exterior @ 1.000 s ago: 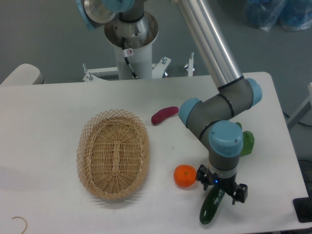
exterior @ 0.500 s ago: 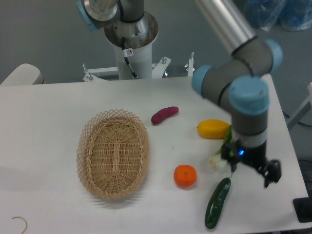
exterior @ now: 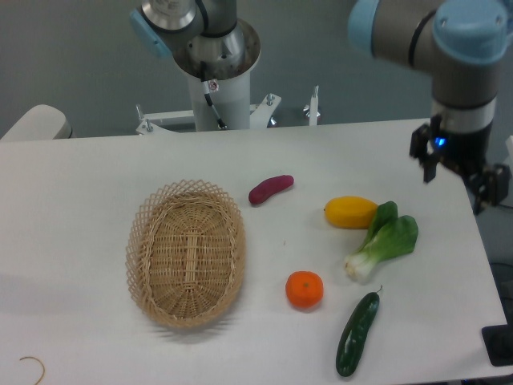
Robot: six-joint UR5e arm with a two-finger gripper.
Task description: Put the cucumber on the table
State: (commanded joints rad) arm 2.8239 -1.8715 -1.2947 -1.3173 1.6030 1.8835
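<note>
Gripper [exterior: 458, 178] is seen raised at the far right, well apart from the wicker basket [exterior: 186, 253] and above the table's [exterior: 80, 200] right edge; fingers are spread, nothing is held between them.

Basket is taken as landmark, going left to right:
- Thin curled brown wire or string [exterior: 32, 367] is seen left of and below the basket, near the table's front edge.
- Purple-red sweet potato [exterior: 271, 188] is lying just right of the basket's upper rim.
- Orange [exterior: 304, 289] is sitting right of the basket's lower half.
- Cucumber [exterior: 357, 333] is lying flat on the table, farther right of the basket and lower than the orange, tilted, close to the front edge. No contact with the gripper.
- Yellow mango-like fruit [exterior: 350, 212] is placed right of the basket, level with its upper half.
- Bok choy [exterior: 385, 241] is touching or nearly touching the yellow fruit's right side.
</note>
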